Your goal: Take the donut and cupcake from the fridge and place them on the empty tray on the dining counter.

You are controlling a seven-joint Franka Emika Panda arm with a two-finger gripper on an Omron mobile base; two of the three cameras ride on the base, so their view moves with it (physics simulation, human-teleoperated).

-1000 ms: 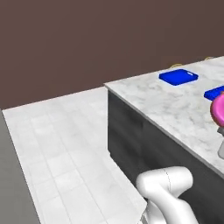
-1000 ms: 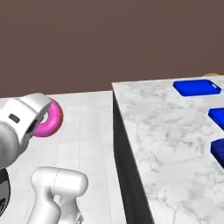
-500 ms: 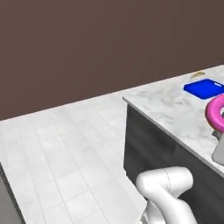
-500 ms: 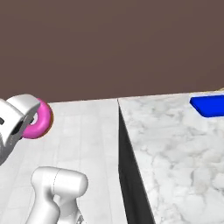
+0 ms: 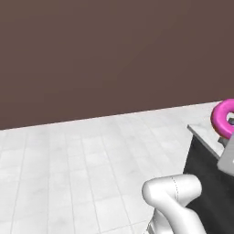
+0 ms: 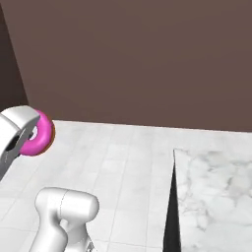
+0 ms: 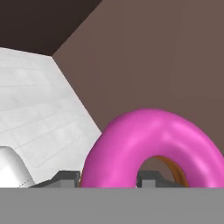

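Your gripper (image 7: 109, 181) is closed on the donut (image 7: 151, 148), a bright pink frosted ring that stands upright on its edge between the jaws. In the hand view the donut sits at about five o'clock, large and close, with its hole facing you and a thin orange-brown edge of dough showing inside the hole at the right. One dark fingertip (image 7: 65, 178) peeks out just left of the ring at about seven o'clock, touching it, and another shows through the hole. Behind the donut you see a plain brown wall (image 7: 175, 57) meeting a white tiled floor (image 7: 35, 96) that runs from nine o'clock toward the centre. In the left base view the donut (image 5: 224, 118) hangs at three o'clock, cut off by the frame edge, above the near corner of the dining counter (image 5: 201, 132), whose white marble top and dark side panel show at four o'clock. In the right base view the donut (image 6: 39, 134) is at nine o'clock, held against the white hand of the arm, well apart from the dining counter (image 6: 216, 197), whose grey-veined marble top lies at four to five o'clock. The floor (image 6: 123, 162) spreads between them, and the brown wall (image 6: 138, 59) covers the upper half. The donut is in the air, not resting on any surface.
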